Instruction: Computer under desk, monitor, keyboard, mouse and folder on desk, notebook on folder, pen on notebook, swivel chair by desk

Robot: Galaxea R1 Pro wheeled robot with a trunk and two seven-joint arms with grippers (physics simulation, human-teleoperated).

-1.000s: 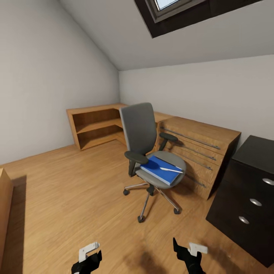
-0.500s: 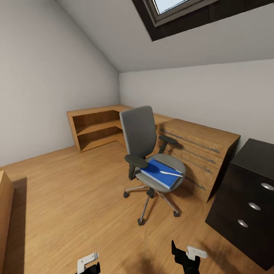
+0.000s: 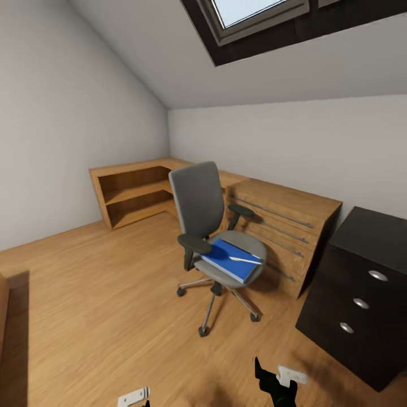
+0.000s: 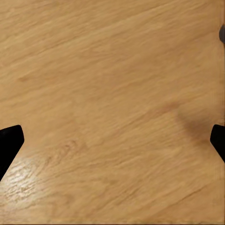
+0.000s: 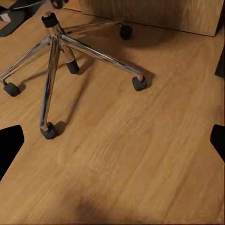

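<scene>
The swivel chair [image 3: 199, 210], grey with black armrests, stands in the middle of the wooden floor, apart from the desk [image 3: 377, 236] at the right, of which I see a black top and drawers with silver knobs. The blue folder [image 3: 228, 261] lies on the seat with a thin pale strip [image 3: 245, 260] on top; I cannot tell whether that strip is the pen or the notebook. My right gripper [image 3: 276, 377] hangs low in front of the chair, and its wrist view shows it open [image 5: 112, 140] over the chrome chair base [image 5: 58, 44]. My left gripper [image 4: 112, 140] is open over bare floor.
A light wooden chest of drawers [image 3: 285, 223] stands behind the chair against the far wall, with a low wooden corner shelf [image 3: 133, 189] to its left. A skylight [image 3: 254, 11] sits in the sloped ceiling. Open floor lies left of the chair.
The whole picture has shifted: the camera has tilted up and turned a little right, so chair and furniture sit further left and both grippers lower. Nothing in the room has moved.
</scene>
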